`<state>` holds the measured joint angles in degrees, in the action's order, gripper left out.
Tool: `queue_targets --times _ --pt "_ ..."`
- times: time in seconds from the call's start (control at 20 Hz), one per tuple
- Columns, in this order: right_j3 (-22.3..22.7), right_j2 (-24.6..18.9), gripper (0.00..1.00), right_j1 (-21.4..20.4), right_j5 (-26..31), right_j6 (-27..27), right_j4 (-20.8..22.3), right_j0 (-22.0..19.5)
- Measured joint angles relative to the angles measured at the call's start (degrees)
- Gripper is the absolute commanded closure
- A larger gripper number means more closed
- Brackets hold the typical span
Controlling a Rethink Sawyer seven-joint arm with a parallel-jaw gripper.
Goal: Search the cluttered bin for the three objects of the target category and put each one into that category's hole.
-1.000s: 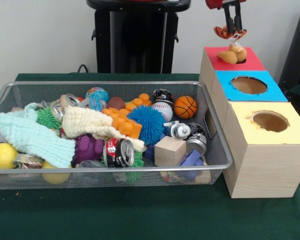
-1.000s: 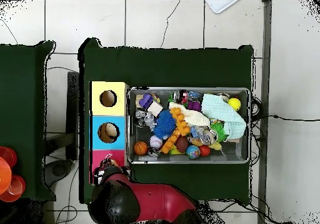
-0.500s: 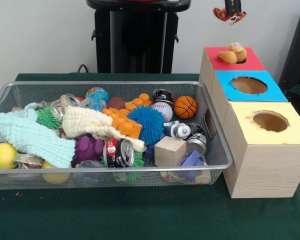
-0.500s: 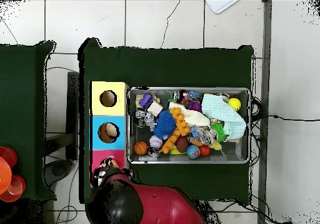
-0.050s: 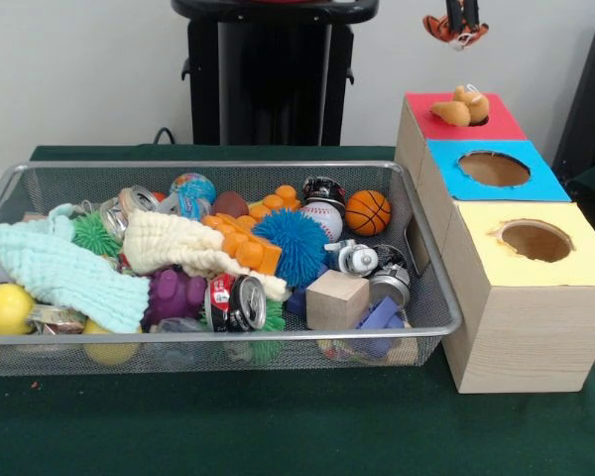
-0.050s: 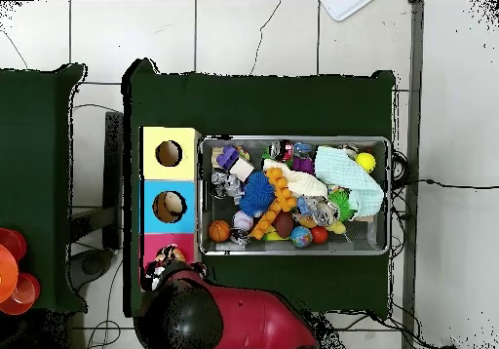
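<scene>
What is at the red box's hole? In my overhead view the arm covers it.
Observer: A tan plush toy lies on the red box, over its hole, sticking up rather than dropped through.
Operator: Is the gripper carrying anything?
Observer: Yes. In the front view the gripper hangs high above that box, shut on an orange and black striped toy.
</scene>
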<state>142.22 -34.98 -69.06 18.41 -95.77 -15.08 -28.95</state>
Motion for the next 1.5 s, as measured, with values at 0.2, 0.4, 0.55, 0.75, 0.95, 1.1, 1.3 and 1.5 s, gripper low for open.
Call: queue_targets --times 0.2,0.4,0.55,0.75,0.95,1.1,1.3,1.5 --pt "0.0 0.8 1.00 2.9 -2.5 0.0 1.2 1.3" --pt "-0.1 1.4 1.00 5.7 -4.9 0.0 2.5 2.6" --pt "-0.1 1.6 1.00 7.4 -6.3 0.0 3.4 3.1" --pt "-0.1 1.6 1.00 9.1 -7.6 0.0 4.4 3.1" --pt "-0.1 1.7 1.00 10.2 -8.2 0.0 5.3 3.1" --pt "-0.1 1.7 1.00 10.4 -8.2 0.0 5.8 3.1" --pt "-0.1 1.7 1.00 10.3 -8.2 0.0 5.9 3.0" --pt "-0.2 1.7 1.00 10.0 -8.2 0.0 5.9 3.0"
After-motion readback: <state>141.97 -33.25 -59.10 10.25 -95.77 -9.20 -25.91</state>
